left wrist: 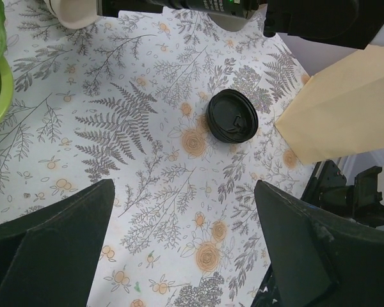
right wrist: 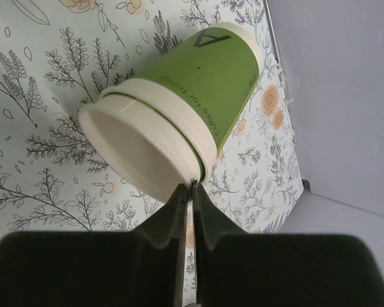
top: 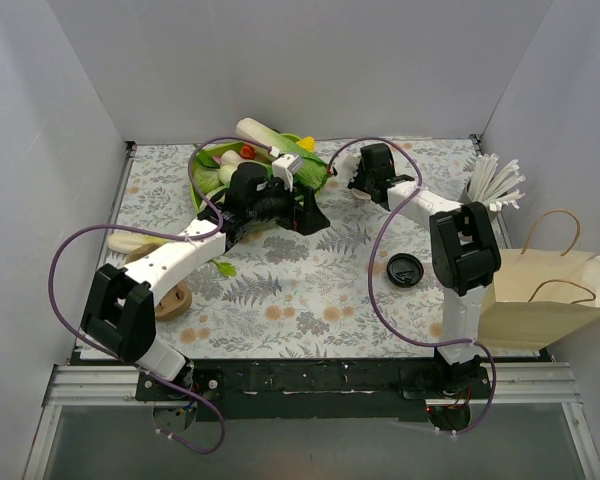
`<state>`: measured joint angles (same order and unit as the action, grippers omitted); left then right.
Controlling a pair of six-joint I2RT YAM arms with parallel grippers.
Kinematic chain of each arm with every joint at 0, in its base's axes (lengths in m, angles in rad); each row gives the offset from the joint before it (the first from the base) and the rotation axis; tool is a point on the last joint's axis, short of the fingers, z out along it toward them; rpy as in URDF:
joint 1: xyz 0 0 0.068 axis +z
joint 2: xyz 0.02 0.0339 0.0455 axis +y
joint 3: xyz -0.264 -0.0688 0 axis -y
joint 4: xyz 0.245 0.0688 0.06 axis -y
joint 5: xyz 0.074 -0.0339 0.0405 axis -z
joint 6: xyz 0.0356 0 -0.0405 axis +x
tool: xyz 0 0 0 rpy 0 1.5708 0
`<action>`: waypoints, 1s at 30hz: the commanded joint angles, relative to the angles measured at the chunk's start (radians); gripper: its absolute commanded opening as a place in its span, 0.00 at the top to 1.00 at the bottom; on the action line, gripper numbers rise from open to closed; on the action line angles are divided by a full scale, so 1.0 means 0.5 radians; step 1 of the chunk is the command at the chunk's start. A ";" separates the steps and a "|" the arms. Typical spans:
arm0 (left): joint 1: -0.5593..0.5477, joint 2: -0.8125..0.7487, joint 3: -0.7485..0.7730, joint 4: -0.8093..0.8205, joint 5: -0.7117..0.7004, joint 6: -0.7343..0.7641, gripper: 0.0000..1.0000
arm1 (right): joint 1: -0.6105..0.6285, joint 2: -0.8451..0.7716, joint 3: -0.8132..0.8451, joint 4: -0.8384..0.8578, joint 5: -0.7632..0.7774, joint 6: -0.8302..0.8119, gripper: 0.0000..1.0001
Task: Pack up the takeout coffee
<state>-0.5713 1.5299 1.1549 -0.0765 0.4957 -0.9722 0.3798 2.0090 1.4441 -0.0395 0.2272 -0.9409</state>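
In the right wrist view a green paper cup [right wrist: 205, 83], cream-white inside and without a lid, lies tilted on its side over the floral table. It looks nested in a second green cup. My right gripper [right wrist: 192, 187] is shut on the lower edge of its rim. In the top view that gripper [top: 360, 182] is at the back of the table, right of the bowl. The black lid [top: 404, 270] [left wrist: 232, 116] lies alone on the table. My left gripper [left wrist: 182, 236] [top: 315, 215] hangs open above the table middle with nothing between its fingers.
A green bowl [top: 315, 175] of vegetables stands at the back centre. A grey cup of white straws [top: 492, 185] and a tan paper bag [top: 545, 300] are along the right side. A wooden piece [top: 172, 302] and a pale leek [top: 130, 240] lie at the left.
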 commanded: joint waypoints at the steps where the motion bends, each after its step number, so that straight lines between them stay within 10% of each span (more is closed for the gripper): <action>1: 0.010 -0.121 0.059 -0.043 -0.059 0.091 0.07 | 0.007 -0.137 0.014 0.009 0.000 0.117 0.98; 20: 0.023 -0.440 -0.088 -0.258 -0.197 0.542 0.06 | 0.014 -0.447 0.710 -1.580 -0.622 0.884 0.99; 30: 0.020 -0.737 -0.178 -0.656 0.067 1.416 0.05 | 0.105 -0.303 1.030 -2.541 -1.151 1.115 0.99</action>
<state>-0.5648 1.2221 1.0256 -0.2710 0.4461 -0.4747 0.3954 1.8187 1.9408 -1.0592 -0.2089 -0.4553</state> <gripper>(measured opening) 0.946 0.028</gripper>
